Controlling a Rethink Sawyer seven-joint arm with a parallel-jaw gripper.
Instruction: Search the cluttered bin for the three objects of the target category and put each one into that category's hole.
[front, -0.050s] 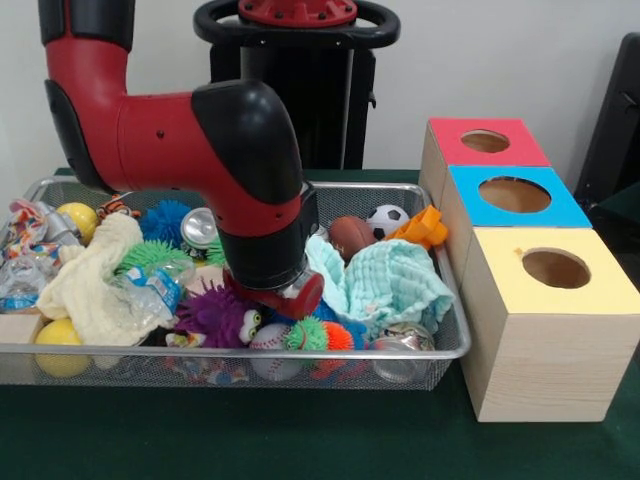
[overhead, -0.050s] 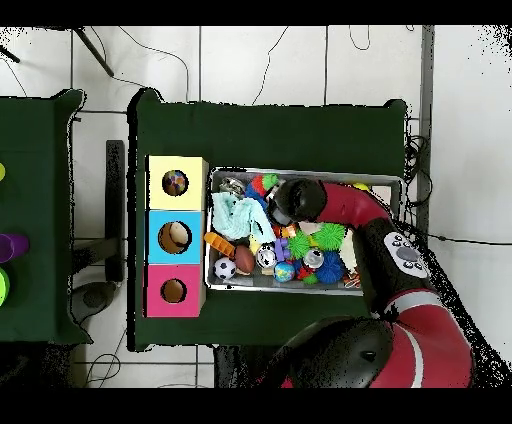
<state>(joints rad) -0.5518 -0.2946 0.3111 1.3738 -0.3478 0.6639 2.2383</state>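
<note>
1. We reach our red and black arm (front, -0.050s: 200, 140) deep into the wire bin (front, -0.050s: 450, 335), which sits just beside three wooden boxes: yellow-topped (front, -0.050s: 555, 330), blue-topped (front, -0.050s: 515, 195) and pink-topped (front, -0.050s: 487, 142), each with one round hole.
2. The mint cloth (front, -0.050s: 390, 285) lies bunched between the wrist and the boxes: soft, light, best pinched at a fold.
3. Our gripper (front, -0.050s: 290, 298) is buried in the clutter, and we cannot tell how far it is spread or whether it holds anything.
4. Which category we are hunting is not shown. If balls, the baseball (front, -0.050s: 270, 338) lies just below and in front of the gripper, while the brown football (front, -0.050s: 350, 235) and soccer ball (front, -0.050s: 387, 220) sit behind it. All look light and firm, likely to roll, and are best gripped across the middle.
</note>
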